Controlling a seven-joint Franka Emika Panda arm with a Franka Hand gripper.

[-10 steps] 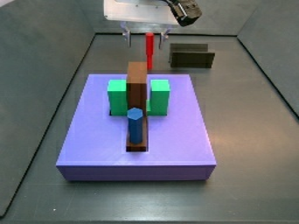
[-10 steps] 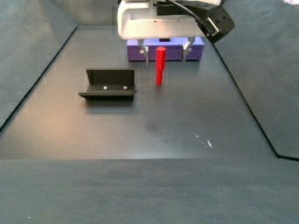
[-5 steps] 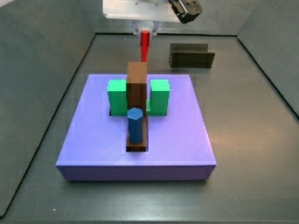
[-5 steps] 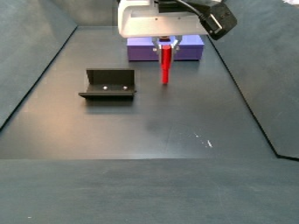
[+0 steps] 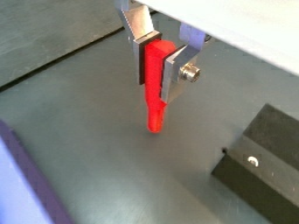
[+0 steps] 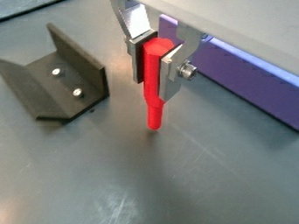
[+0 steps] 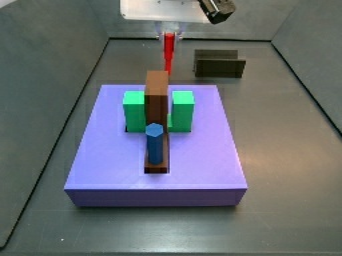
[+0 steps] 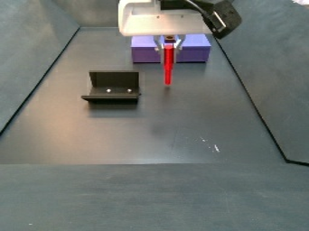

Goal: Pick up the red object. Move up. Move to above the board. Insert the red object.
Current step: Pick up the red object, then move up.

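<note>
My gripper [image 5: 159,63] [image 6: 156,63] is shut on the red object [image 5: 155,92] [image 6: 152,87], a thin red peg that hangs upright below the fingers, clear of the grey floor. In both side views the peg [image 7: 170,47] [image 8: 169,65] hangs beside the purple board [image 7: 107,165] [image 8: 193,54], not over it. The board carries two green blocks [image 7: 134,110], a brown bar [image 7: 156,92] and a blue hexagonal peg [image 7: 155,143] standing in the slot. The board's edge shows in both wrist views [image 6: 251,74] [image 5: 17,184].
The dark L-shaped fixture [image 8: 112,87] [image 7: 219,65] stands on the floor beside the gripper; it also shows in both wrist views [image 6: 52,74] [image 5: 267,162]. Grey walls bound the floor on all sides.
The gripper has risen with the red peg in it and has shifted slightly toward the fixture's side. The board and the fixture have not moved.
</note>
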